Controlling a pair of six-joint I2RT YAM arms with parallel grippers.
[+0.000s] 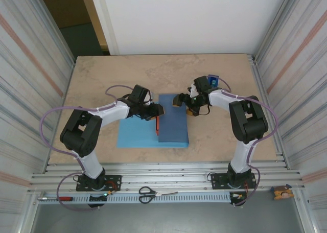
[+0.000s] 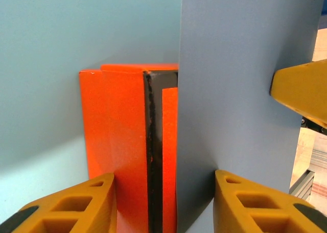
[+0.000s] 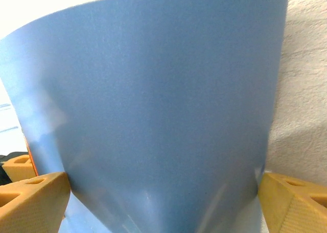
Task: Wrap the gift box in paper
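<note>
The paper (image 1: 137, 133) lies light blue on the table, and its slate-blue flap (image 1: 172, 118) is folded over the gift box. A strip of the orange gift box (image 1: 157, 124) shows at the flap's left edge. In the left wrist view the gift box (image 2: 120, 136) shows its orange side and a dark edge, with the flap (image 2: 240, 90) against it. My left gripper (image 2: 164, 178) (image 1: 155, 110) is shut across both, one finger on the box and the other on the flap. My right gripper (image 3: 163, 179) (image 1: 180, 101) stands open at the flap's far end, and the curved paper (image 3: 158, 100) spans the space between its fingers.
A blue tape dispenser (image 1: 212, 81) sits behind the right wrist. Scissors (image 1: 153, 194) and a red-handled tool (image 1: 64, 197) lie on the rail at the near edge. Corrugated walls close both sides. Bare table (image 1: 102, 79) stretches to the far left.
</note>
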